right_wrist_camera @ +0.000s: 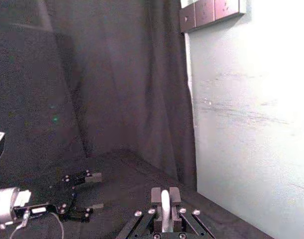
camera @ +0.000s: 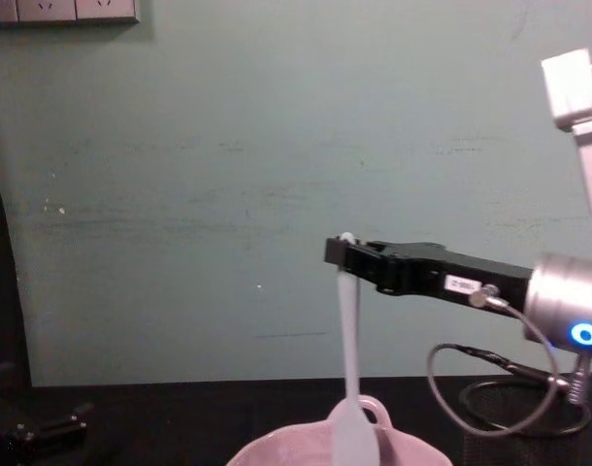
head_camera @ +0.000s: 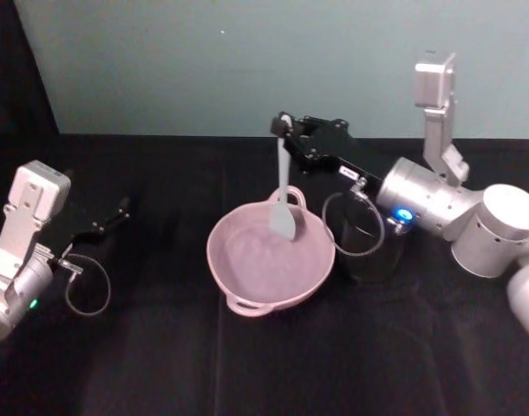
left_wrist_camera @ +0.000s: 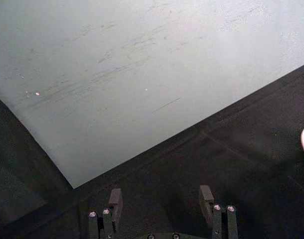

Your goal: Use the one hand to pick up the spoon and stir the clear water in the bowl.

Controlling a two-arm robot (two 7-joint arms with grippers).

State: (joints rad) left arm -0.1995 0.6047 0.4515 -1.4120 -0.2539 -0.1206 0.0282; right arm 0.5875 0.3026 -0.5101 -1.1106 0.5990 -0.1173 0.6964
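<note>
A pale teal wall (head_camera: pixel 247 69) is standing behind the worktop (head_camera: pixel 143 364), which is lying under black cloth, and a dark curtain (right_wrist_camera: pixel 92 74) is hanging at the wall's left. The pink bowl (head_camera: pixel 217 260) is sitting mid-worktop, a black mesh cup (head_camera: pixel 368 256) just beside it on the right. The right gripper (head_camera: pixel 286 130) is hovering above the bowl's far rim, jaws clenched on the white spoon (head_camera: pixel 283 186) – it is hanging upright, blade down by that rim. The left gripper (head_camera: pixel 121 208) is sitting parked at the left, jaws released
</note>
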